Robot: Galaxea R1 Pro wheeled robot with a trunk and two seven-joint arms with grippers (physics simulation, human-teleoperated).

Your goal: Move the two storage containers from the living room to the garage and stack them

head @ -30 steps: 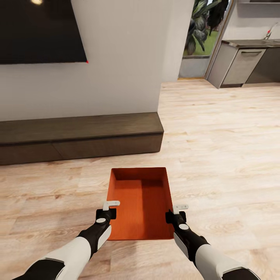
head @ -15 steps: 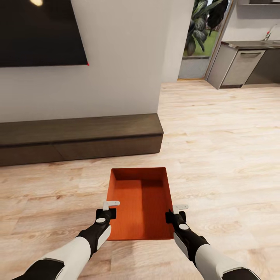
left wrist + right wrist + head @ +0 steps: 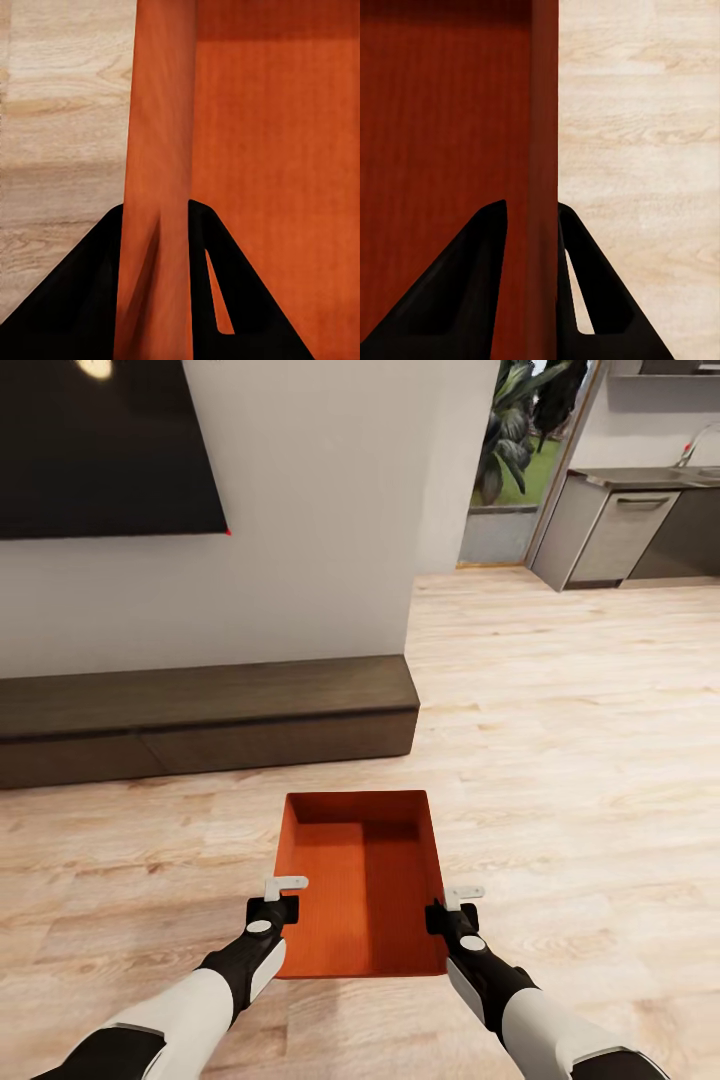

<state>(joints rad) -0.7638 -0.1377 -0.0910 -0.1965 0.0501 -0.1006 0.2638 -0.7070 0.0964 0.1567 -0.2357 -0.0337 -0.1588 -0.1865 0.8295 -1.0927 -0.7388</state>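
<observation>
Both arms reach forward and down from the robot, forearms angled slightly inward, each ending at a long side of one orange-red storage container (image 3: pixel 362 880). The left gripper (image 3: pixel 279 907) straddles the bin's left wall near the robot's end; in the left wrist view its two dark fingers (image 3: pixel 82 300) sit one on each side of that wall, pressed against it. The right gripper (image 3: pixel 447 913) clamps the right wall the same way, its fingers (image 3: pixel 472 289) pinching the thin wall between inside and outside.

The container is held level and open side up above the pale wood-plank floor (image 3: pixel 580 740). Its long axis runs straight away from the robot, far short end pointing toward the long low dark-brown cabinet (image 3: pixel 205 715). It hangs in front of the cabinet, well apart from it, about in line with the cabinet's right-hand end. A black TV (image 3: pixel 105 450) is mounted on the white wall above the cabinet.
</observation>
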